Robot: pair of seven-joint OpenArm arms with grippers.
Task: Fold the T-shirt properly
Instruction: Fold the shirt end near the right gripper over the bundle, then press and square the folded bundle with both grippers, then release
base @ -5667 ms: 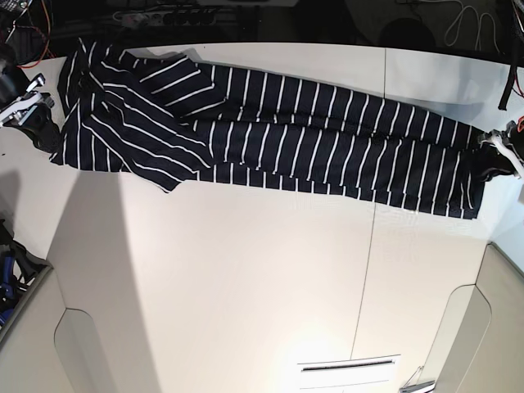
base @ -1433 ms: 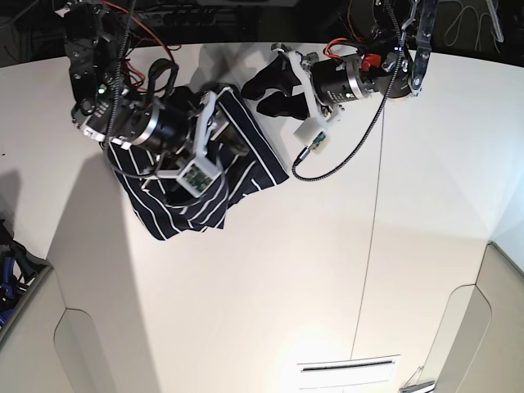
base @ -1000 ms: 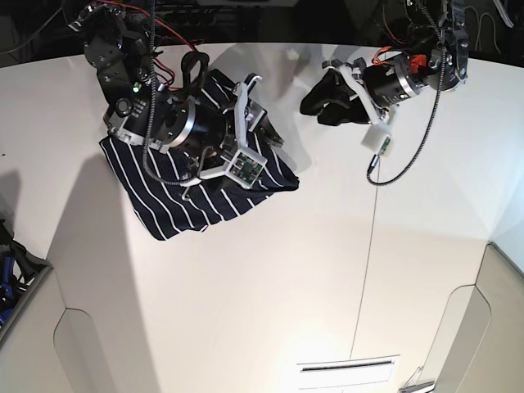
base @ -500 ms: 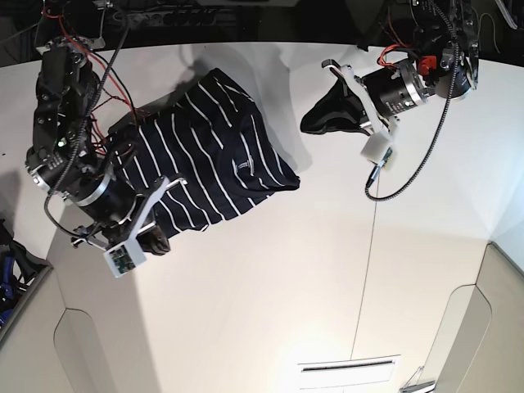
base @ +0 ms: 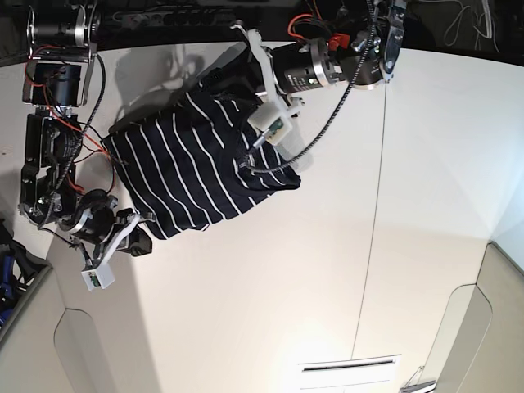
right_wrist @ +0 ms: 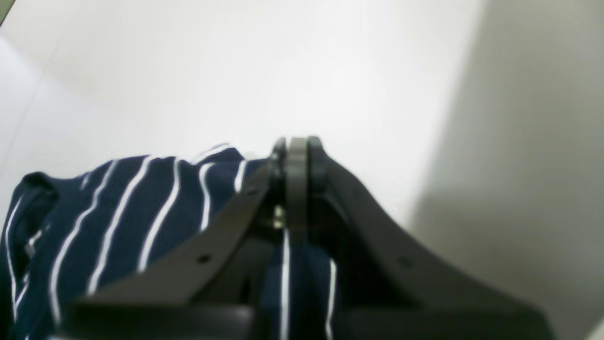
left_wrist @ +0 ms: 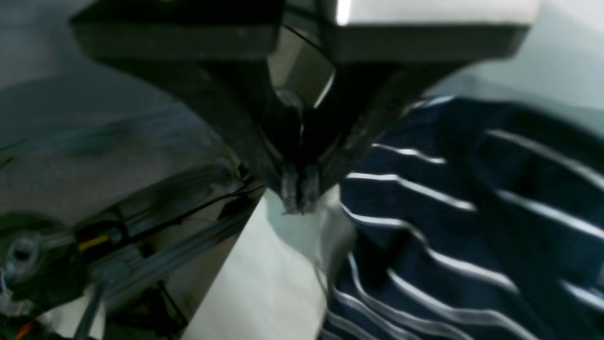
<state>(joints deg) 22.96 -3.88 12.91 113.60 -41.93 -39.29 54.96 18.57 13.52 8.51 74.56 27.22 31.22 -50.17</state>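
Half a second ago the left pincer hung over bare table well to the side of the cloth; now we see it at the far top edge of the dark navy white-striped soft fabric T-shirt. The right pincer, which then sat at the near lower corner of the shirt, has drawn a little further out along that corner. The shirt has kept its folded, roughly square shape on the white table.

Starting nearest, in the right wrist view, the right pincer has its two dark fingers pressed together at the tips, and the striped cloth lies behind and below them, so we read it as holding nothing. The rest of the fabric bunches to one side of the fingers, with pale table beyond. In the base view this pincer hangs by the shirt's lower corner, not touching it.

Further off, in the left wrist view, the left pincer also has its tips pressed together, with only a sliver between them. We see no cloth in that sliver; the striped fabric lies just beside the tips and below them, over a strip of table. The view is blurred, so we cannot tell whether the tips touch the shirt. In the base view this pincer is over the shirt's top corner.
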